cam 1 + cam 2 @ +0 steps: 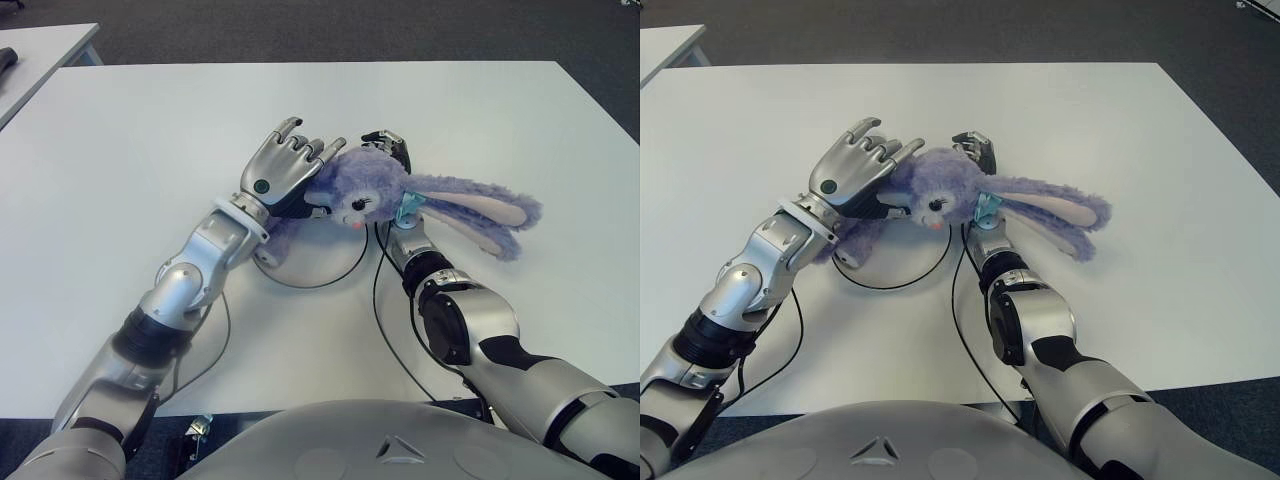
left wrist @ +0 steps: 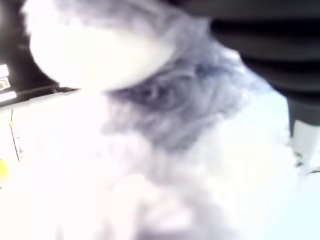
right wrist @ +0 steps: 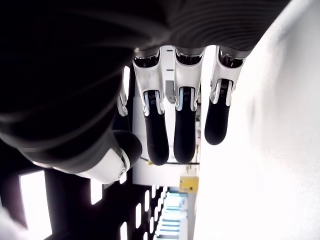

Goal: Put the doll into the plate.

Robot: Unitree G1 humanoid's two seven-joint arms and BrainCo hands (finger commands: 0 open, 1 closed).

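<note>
The doll (image 1: 375, 190) is a purple plush rabbit with long ears stretched out to the right. It lies across the white plate (image 1: 318, 258), whose thin dark rim shows in front of it. My left hand (image 1: 292, 160) lies over the doll's body from the left, its fingers stretched out and not curled around it. The left wrist view is filled with the doll's fur (image 2: 165, 105). My right hand (image 1: 388, 148) sits behind the doll's head and is mostly hidden by it. Its fingers (image 3: 184, 125) hang straight and hold nothing.
The white table (image 1: 500, 120) reaches well beyond the plate on all sides. Black cables (image 1: 385, 330) run along both forearms near the front edge. A second table (image 1: 45, 45) stands at the far left, with dark floor behind.
</note>
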